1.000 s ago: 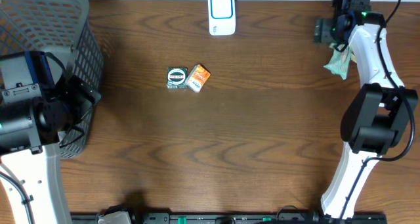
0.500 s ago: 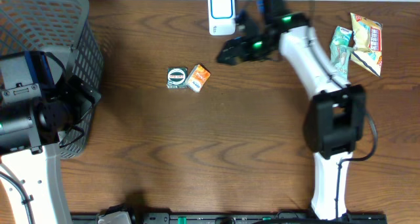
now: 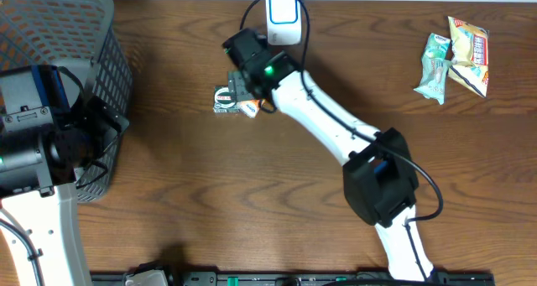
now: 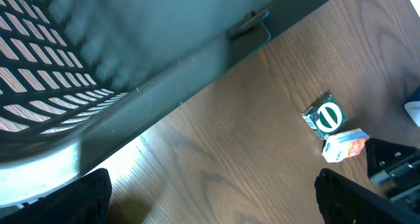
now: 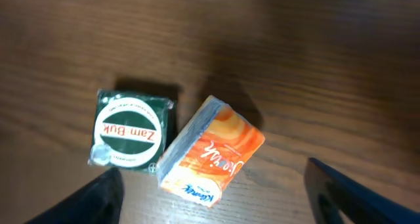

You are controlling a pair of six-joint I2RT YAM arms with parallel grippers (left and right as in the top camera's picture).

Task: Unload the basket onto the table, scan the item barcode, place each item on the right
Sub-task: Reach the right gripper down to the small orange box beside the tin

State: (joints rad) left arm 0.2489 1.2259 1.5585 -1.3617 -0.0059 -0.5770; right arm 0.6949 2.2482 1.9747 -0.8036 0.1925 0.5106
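Overhead: left end effector [image 4: 216, 207] wide, parked by basket [image 3: 50, 34] at 9 o'clock. Zam-Buk box [image 3: 226, 99] touches orange box [image 3: 252, 102], counter's 11 o'clock. Right end effector [image 3: 239, 85], swung over from 2 o'clock, hovers above them, wide and empty. Pickup likely next; scanner [image 3: 284, 18] at 12.

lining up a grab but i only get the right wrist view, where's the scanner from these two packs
observer: the white scanner stands at the far edge of the table, beyond the orange pack.
operator: anything else lying about
observer: two snack packets at the far right corner, close together.
operator: and the left arm
observer: the left gripper hangs beside the grey basket, jaws open, empty.
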